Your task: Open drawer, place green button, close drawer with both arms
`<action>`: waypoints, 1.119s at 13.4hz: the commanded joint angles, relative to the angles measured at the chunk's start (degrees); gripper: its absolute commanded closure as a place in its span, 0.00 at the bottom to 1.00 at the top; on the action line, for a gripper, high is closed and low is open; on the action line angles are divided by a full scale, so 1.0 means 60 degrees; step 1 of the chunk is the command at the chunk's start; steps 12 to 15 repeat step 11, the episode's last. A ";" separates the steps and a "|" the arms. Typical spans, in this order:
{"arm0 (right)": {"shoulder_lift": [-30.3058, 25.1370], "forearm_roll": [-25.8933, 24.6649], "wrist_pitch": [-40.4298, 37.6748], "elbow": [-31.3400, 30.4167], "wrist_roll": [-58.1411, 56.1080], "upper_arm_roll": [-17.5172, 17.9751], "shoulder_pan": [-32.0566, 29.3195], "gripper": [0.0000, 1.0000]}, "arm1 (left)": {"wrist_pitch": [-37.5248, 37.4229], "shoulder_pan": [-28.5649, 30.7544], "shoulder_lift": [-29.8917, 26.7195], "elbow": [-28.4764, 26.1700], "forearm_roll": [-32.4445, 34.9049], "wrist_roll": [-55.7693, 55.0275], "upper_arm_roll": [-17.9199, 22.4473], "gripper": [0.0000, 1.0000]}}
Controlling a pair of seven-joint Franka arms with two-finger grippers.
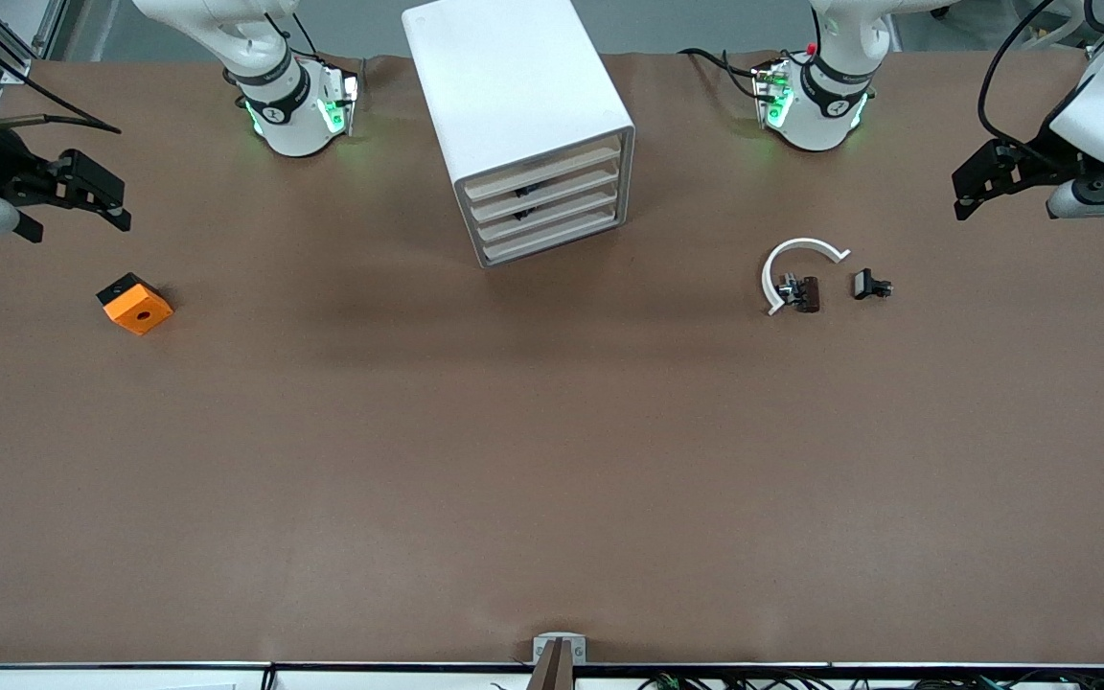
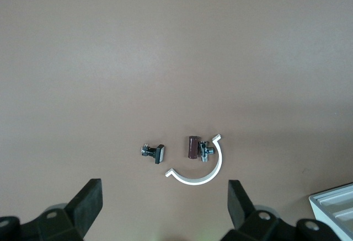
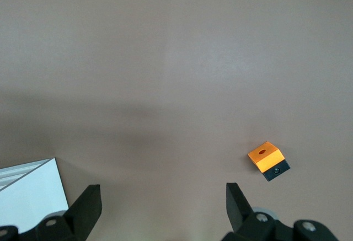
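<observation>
Drawer unit [image 1: 523, 125] is set on the table [image 1: 552, 460] between the two arm bases, its front angled toward the front camera and a little toward the left arm's end. Four drawers are stacked in it and all are seen pushed in. Small dark spots are visible in the gaps of the upper drawers, but what they are cannot be told.

Button cannot be made out in any view, so its place cannot be told.

Right gripper [image 1: 82, 206] is held in the air over the right arm's end of the table, with its fingers [image 3: 85, 208] spread wide and nothing between them. Orange block [image 1: 135, 304] with a hole in its top lies on the table near it, not touched.

Left gripper [image 1: 969, 192] is held in the air over the left arm's end of the table, with its fingers [image 2: 88, 202] likewise released and empty. White curved strip [image 1: 796, 259] lies flat on the table near it. Dark brown part with a metal piece [image 1: 801, 292] lies inside the strip's arc, close to one end of it. Small black part [image 1: 871, 285] lies just beside the strip, toward the left arm's end, apart from it.
</observation>
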 commanded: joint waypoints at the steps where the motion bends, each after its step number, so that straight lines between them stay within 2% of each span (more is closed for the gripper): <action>1: 0.0114 -0.0133 -0.0148 0.0241 -0.0025 -0.0016 0.0049 0.00 | -0.0447 0.0023 0.0413 0.0621 0.0086 -0.0077 -0.0014 0.00; 4: 0.0114 -0.0177 -0.0148 0.0285 -0.0039 -0.0016 0.0035 0.00 | -0.0654 0.0023 0.0780 0.1135 0.0145 -0.0077 -0.0014 0.00; 15: 0.0114 -0.0191 -0.0148 0.0315 -0.0054 -0.0016 -0.0038 0.00 | -0.0770 0.0009 0.0795 0.1121 0.0131 -0.0121 -0.0014 0.00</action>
